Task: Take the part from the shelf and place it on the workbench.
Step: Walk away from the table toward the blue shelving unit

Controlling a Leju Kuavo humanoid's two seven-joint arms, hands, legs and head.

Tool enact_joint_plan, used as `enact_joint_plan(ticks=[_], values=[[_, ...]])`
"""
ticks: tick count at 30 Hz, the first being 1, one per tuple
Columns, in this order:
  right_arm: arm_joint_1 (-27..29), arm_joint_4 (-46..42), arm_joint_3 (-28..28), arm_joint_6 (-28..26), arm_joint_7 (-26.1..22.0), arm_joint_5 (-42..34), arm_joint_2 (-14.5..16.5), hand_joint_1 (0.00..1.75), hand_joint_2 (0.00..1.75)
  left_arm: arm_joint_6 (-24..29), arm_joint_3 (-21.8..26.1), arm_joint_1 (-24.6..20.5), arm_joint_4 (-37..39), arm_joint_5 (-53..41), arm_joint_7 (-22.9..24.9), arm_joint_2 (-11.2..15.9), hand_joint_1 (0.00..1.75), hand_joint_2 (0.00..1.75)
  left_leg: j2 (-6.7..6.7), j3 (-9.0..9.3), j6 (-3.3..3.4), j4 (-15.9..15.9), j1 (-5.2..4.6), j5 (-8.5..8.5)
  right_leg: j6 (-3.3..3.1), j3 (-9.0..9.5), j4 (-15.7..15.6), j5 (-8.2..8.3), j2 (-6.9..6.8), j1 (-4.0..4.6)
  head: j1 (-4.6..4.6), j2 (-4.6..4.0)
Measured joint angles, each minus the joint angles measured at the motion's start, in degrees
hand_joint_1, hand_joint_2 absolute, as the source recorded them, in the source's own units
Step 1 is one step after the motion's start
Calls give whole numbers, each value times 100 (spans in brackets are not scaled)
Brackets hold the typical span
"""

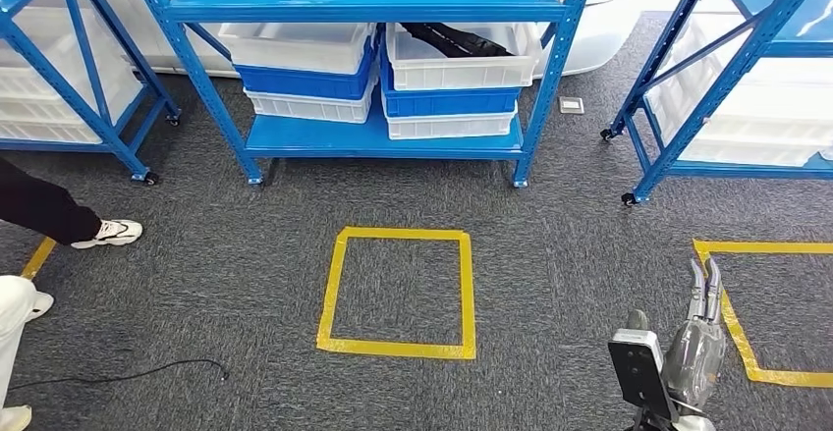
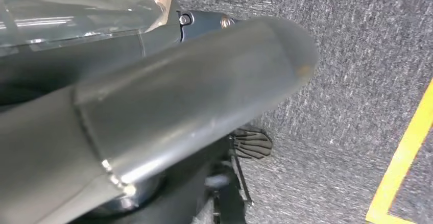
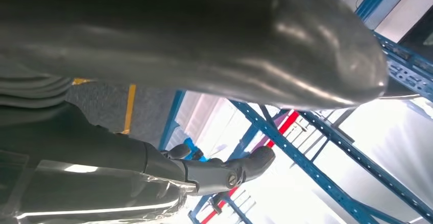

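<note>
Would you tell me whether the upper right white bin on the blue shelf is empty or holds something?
It holds something: a dark part lies inside the upper right white bin on the blue shelf, showing above its rim.

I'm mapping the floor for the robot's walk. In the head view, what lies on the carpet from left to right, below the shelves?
A person's white shoe → black cable → yellow tape square → right robot hand → a second yellow tape outline at the right edge.

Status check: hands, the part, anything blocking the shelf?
Right hand open, empty. Dark part in upper right white bin on shelf. Cable on carpet, left.
</note>
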Motion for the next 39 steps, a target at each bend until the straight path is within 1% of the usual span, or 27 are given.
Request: enact_joint_plan(ticks=[1,2,3,4,5,6,7,8,9,10,11,12,39], values=[[4,0,0,5,0,4,10,0,0,1,1,12,1,3,1,0,0,0,5,-255,-36,104,26,-291,15,98,-13,-75,19,-16,-1,0],[9,0,0,8,0,7,20,0,0,2,1,27,2,3,1,2,0,0,7,-466,-64,94,49,-528,34,202,-17,-156,38,-35,-4,0],[15,0,-1,10,0,7,26,0,0,3,2,39,3,3,1,4,0,0,11,-627,-84,-14,67,-610,56,306,-18,-237,55,-53,-3,0],[21,0,-2,12,0,7,32,0,0,3,2,45,4,3,1,8,0,0,18,-740,-92,-216,79,-472,80,411,-18,-318,63,-67,-4,0],[26,0,-2,14,0,8,36,0,0,4,2,56,9,3,1,12,0,0,29,-812,-84,-501,85,-98,107,487,-25,-395,65,-78,-3,0],[27,1,-2,16,0,7,38,0,0,5,3,70,16,3,1,19,0,0,44,-886,-59,-790,76,294,138,561,-15,-466,71,-74,-6,0],[31,2,-2,19,0,7,41,0,0,6,4,80,22,3,2,25,0,0,45,-943,-20,-1022,62,604,176,597,-12,-537,79,-65,-12,0],[37,1,-1,22,3,8,45,0,0,7,4,90,28,4,3,28,0,0,38,-980,30,-1174,48,792,222,646,-3,-587,88,-49,-10,0],[40,-3,-1,25,5,9,48,0,0,7,4,96,30,6,3,31,0,0,26,-1001,85,-1249,33,805,278,706,26,-611,97,-25,-8,0],[45,-10,-2,28,6,12,50,0,0,6,4,96,30,7,3,29,0,0,10,-971,133,-1283,27,802,327,740,31,-624,102,-5,-2,0],[46,-16,-3,30,7,14,52,0,0,6,4,100,30,9,2,26,0,0,5,-938,168,-1313,24,821,363,787,43,-617,102,13,8,0],[46,-20,-3,30,5,15,52,0,0,6,4,102,30,9,1,25,0,0,5,-920,188,-1329,21,830,383,796,48,-612,102,24,10,0],[46,-22,-4,31,4,15,52,0,0,6,4,102,30,9,1,23,0,0,5,-912,192,-1330,20,831,385,798,41,-617,103,28,12,0]])
